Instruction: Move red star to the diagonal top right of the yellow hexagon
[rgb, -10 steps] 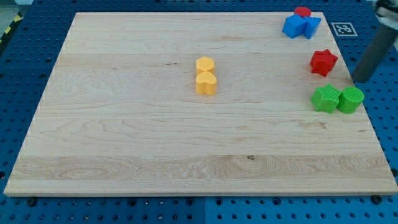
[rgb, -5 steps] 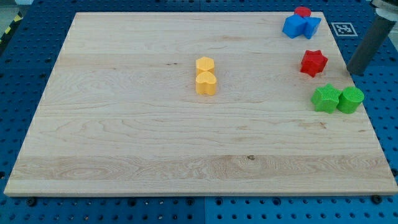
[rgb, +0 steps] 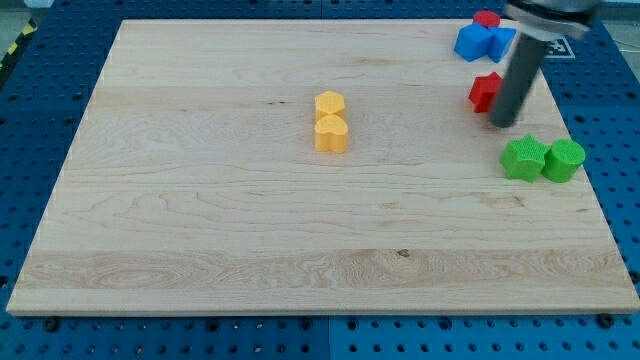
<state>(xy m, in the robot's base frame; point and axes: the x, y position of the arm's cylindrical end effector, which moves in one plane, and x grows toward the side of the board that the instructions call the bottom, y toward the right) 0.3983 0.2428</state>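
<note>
The red star (rgb: 483, 91) lies near the board's right side, partly hidden behind my rod. My tip (rgb: 503, 124) rests on the board just right of and slightly below the star, touching or nearly touching it. The yellow hexagon (rgb: 329, 103) sits near the board's middle, with a yellow heart (rgb: 331, 133) pressed against its lower side. The star is far to the right of the hexagon and slightly above it.
Blue blocks (rgb: 482, 42) with a small red block (rgb: 487, 18) behind them sit at the top right corner. A green star (rgb: 523, 158) and a green cylinder (rgb: 564, 160) stand together near the right edge, below my tip.
My rod has swept left from beyond the right edge onto the board. The red star has slid left and slightly up, ahead of the rod.
</note>
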